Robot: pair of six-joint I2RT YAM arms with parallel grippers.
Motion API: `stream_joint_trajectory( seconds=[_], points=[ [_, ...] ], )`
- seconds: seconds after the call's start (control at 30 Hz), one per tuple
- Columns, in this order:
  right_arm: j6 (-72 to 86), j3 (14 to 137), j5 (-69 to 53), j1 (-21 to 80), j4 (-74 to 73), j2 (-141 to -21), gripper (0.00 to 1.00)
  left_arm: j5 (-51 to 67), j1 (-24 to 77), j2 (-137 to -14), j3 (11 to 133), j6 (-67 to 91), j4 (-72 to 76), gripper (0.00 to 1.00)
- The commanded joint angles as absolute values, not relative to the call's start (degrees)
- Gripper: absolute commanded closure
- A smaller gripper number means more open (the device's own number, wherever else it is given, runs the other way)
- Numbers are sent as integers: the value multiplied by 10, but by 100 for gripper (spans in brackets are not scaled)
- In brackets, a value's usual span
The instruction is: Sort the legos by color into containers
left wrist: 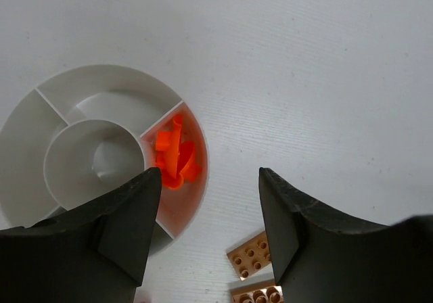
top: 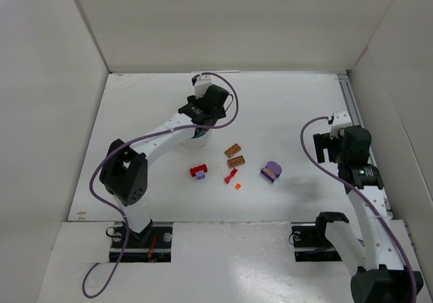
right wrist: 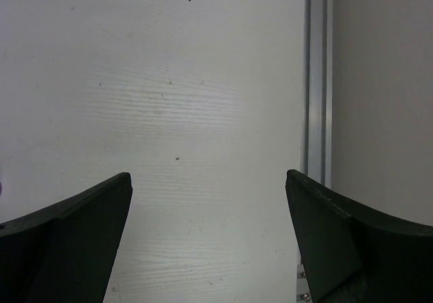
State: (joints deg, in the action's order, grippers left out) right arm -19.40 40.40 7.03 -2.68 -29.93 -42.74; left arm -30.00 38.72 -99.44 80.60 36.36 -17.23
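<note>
Dish: one round white dish (left wrist: 88, 86) at about 11 o'clock on the tabletop (top: 284, 107), with a round middle cup ringed by curved compartments; at least three of these show.
Sorted so far: a small heap of orange pieces (left wrist: 174, 159) lies in the compartment at 3 to 4 o'clock of the dish in the left wrist view. The exact number is hard to tell, and the other compartments in view are bare.
Left to sort, by my count: six loose items, all at about 4 to 6 o'clock from the dish.
Tan: two tan bricks (top: 233, 149), side by side, nearest the dish.
Red: one red brick (top: 198, 172) with a purple part against it, and one small red piece (top: 231, 176).
Orange: one orange bit (top: 238, 186), just beside the small red piece.
Purple: one purple-and-tan piece (top: 271, 172).
Progress, as a judgement: early; one colour begun, most bricks not yet moved.
Left end effector (left wrist: 208, 188): above the dish's orange side, jaws partly apart, nothing between them.
Right end effector (right wrist: 208, 195): at 3 o'clock of the tabletop, jaws spread wide, holding nothing.
</note>
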Motion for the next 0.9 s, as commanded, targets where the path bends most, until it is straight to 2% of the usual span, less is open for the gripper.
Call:
stream_joint_trajectory(
  seconds=[0.0, 0.07, 0.1, 0.13, 0.23, 0.27, 0.37, 0.4, 0.47, 0.67, 0.77, 0.87],
  points=[
    [-198, 402, 61, -27, -267, -421, 0, -301, 385, -963, 800, 359, -160, 44],
    [-203, 402, 54, -27, -267, -421, 0, -301, 392, -958, 800, 348, -160, 44],
    [-213, 402, 44, -27, -260, -421, 0, -301, 399, -958, 805, 348, -160, 40],
    [-221, 402, 10, -27, -254, -421, 0, -307, 399, -950, 805, 342, -165, 31],
    [-263, 386, -76, -27, -208, -421, 0, -301, 415, -922, 805, 329, -165, 20],
    [-272, 386, -134, -27, -187, -426, 0, -301, 421, -912, 805, 329, -165, 12],
    [-293, 386, -163, 27, -171, -426, 0, -276, 426, -851, 760, 329, -150, 3],
    [-301, 386, -156, 83, -164, -426, 0, -267, 426, -833, 745, 329, -144, 0],
    [-306, 386, -148, 141, -150, -426, 0, -240, 432, -775, 714, 329, -131, 0],
    [-280, 397, -4, 365, -150, -509, 0, -239, 438, -646, 584, 380, -151, 0],
    [-248, 397, -10, 430, -118, -555, 7, -253, 438, -587, 530, 416, -181, 0],
    [-201, 390, -17, 472, -76, -619, 20, -266, 438, -544, 493, 442, -209, 0]
  ],
)
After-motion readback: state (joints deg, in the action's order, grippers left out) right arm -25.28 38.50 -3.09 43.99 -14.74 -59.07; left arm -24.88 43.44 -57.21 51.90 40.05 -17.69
